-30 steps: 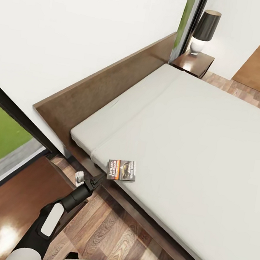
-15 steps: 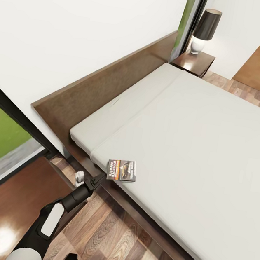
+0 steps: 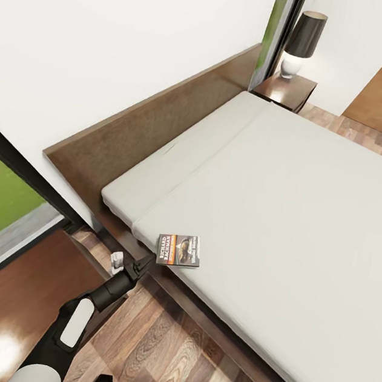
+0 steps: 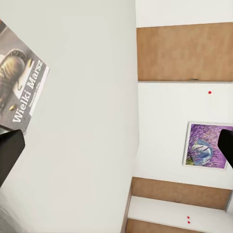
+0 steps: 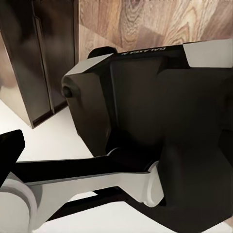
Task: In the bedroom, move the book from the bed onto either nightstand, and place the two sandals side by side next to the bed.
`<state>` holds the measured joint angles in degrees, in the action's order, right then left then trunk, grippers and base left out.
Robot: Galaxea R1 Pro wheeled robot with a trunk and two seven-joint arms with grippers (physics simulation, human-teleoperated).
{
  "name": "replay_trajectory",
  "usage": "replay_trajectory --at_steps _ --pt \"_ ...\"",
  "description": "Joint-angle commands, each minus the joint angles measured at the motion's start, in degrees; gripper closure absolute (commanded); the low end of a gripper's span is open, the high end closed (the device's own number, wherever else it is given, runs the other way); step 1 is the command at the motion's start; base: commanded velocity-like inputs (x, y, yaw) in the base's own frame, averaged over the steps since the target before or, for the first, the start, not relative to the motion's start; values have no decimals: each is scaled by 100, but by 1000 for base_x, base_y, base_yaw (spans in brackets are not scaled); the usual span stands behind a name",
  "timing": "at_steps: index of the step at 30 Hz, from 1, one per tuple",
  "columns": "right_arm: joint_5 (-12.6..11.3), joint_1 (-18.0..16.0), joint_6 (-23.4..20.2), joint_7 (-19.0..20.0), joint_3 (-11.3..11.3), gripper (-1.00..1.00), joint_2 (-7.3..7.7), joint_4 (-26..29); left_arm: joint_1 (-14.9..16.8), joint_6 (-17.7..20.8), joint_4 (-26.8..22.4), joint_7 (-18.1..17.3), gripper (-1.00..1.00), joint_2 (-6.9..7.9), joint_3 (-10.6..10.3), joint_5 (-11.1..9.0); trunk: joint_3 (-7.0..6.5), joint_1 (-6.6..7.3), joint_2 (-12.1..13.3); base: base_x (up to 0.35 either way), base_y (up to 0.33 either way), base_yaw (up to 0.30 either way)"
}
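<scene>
The book (image 3: pixel 179 250), white and orange with a dark picture, lies flat on the pale mattress of the bed (image 3: pixel 287 205), close to its near edge. My left gripper (image 3: pixel 146 263) hovers just off that edge, beside the book's left side. In the left wrist view the book (image 4: pixel 19 82) lies beyond one dark finger (image 4: pixel 9 153), and the left gripper (image 4: pixel 116 150) is wide open and holds nothing. A black finger (image 5: pixel 9 148) of my right gripper sits at the picture's edge, facing my own dark base (image 5: pixel 145 97). The sandals are out of view.
A far nightstand (image 3: pixel 285 90) carrying a black-shaded lamp (image 3: pixel 302 42) stands past the headboard (image 3: pixel 152 124). A glossy dark brown cabinet top (image 3: pixel 9 298) lies at my lower left under a window. Wood-plank floor (image 3: pixel 162 346) runs along the bed frame.
The head view has drifted slightly. The book and my left gripper keep the same places relative to each other.
</scene>
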<state>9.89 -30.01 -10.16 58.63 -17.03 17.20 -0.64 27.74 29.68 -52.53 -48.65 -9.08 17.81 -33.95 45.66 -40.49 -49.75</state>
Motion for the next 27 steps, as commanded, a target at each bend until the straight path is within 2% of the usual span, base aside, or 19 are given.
replay_trajectory --at_steps 1,27 --pt "39 -5 -39 17 -50 -100 3 -6 3 46 -1 -13 -100 -6 16 -15 22 -23 -45 0 0 0" --pt "16 -5 -56 82 -64 -100 81 2 3 46 24 -30 -100 -6 29 -15 489 -594 -1088 0 0 0"
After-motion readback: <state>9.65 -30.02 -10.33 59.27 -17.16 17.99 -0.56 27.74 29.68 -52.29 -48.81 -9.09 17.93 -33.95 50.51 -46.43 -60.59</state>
